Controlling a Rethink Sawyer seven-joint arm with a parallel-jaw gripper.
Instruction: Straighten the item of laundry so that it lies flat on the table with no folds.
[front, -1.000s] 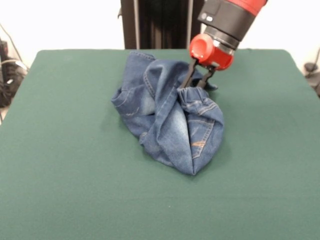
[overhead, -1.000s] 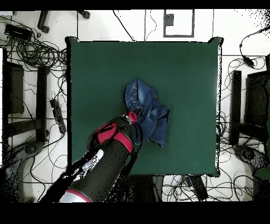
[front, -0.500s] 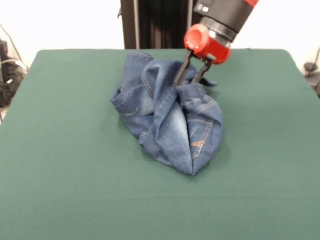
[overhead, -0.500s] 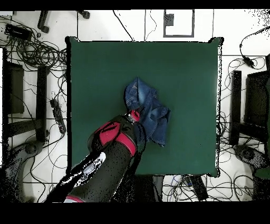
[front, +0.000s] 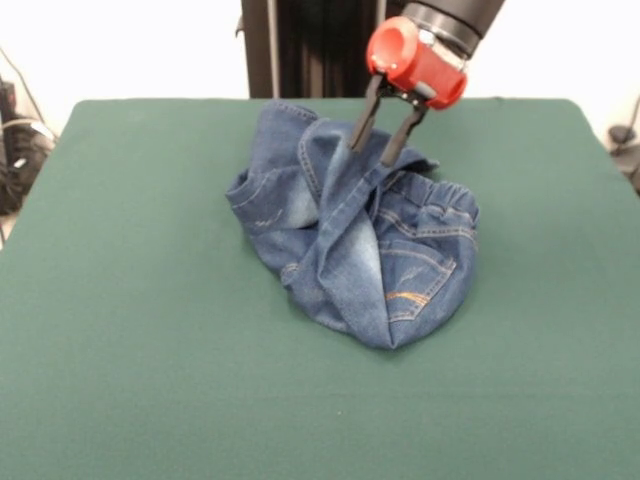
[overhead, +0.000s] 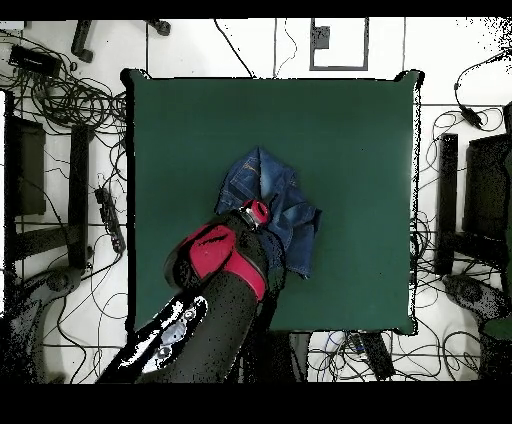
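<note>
Front view: jeans (front: 360, 245) bunched under gripper (front: 370, 153).

Even, bright room light falls on the desk (front: 130, 300), with a soft shadow beside the jeans (front: 350, 240) and no glare.
</note>
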